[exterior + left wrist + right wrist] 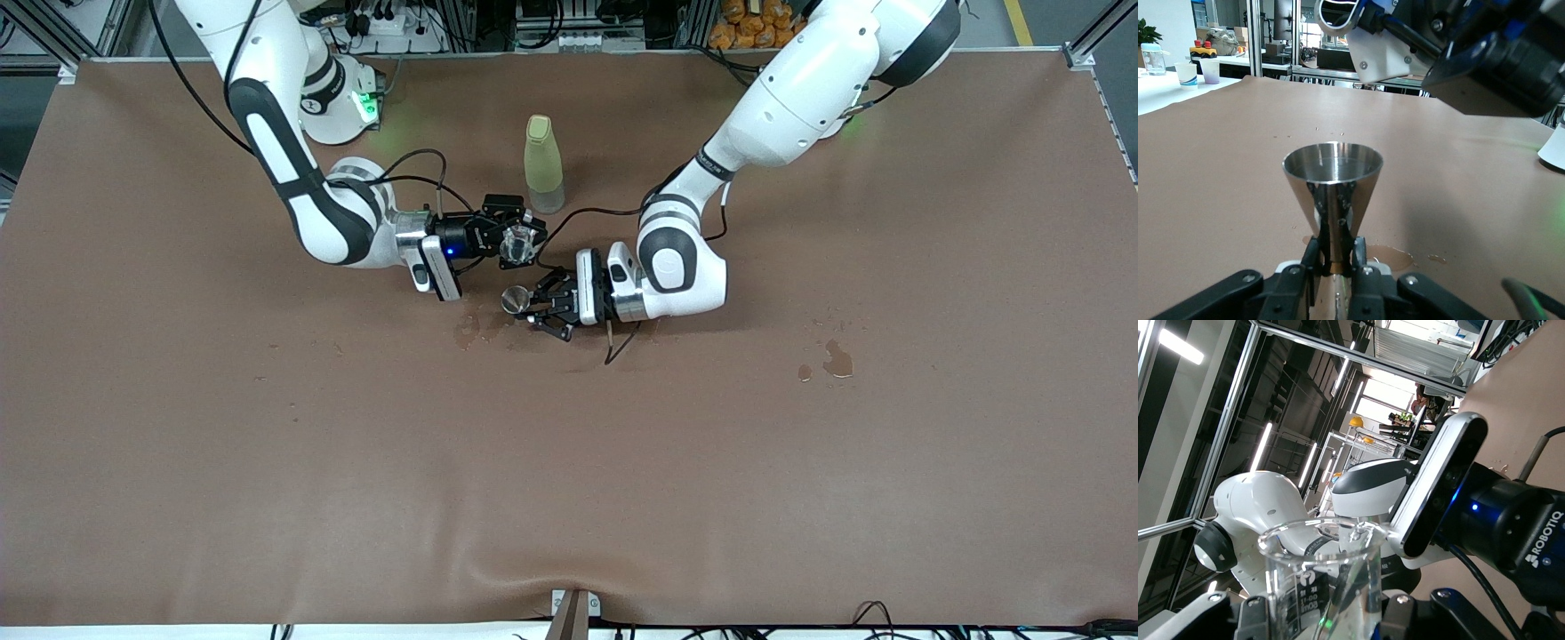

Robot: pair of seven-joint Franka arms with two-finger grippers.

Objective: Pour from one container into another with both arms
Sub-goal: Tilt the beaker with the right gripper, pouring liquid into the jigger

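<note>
My left gripper [526,308] [1335,259] is shut on the waist of the silver jigger [514,300] [1333,179] and holds it upright just above the table. Clear liquid shows in its upper cone. A clear glass cup [518,245] [1319,577] with printed measuring marks is clamped in my shut right gripper [523,238] [1317,617], hanging tilted just above and beside the jigger, on the bottle's side. In the left wrist view the right gripper's black body fills the upper corner over the jigger.
A tall yellow-green bottle [543,165] stands close by, toward the robots' bases. Wet patches lie on the brown table cover under the grippers [468,330] [1390,256], and another lies toward the left arm's end [837,359]. Black cables trail from both wrists.
</note>
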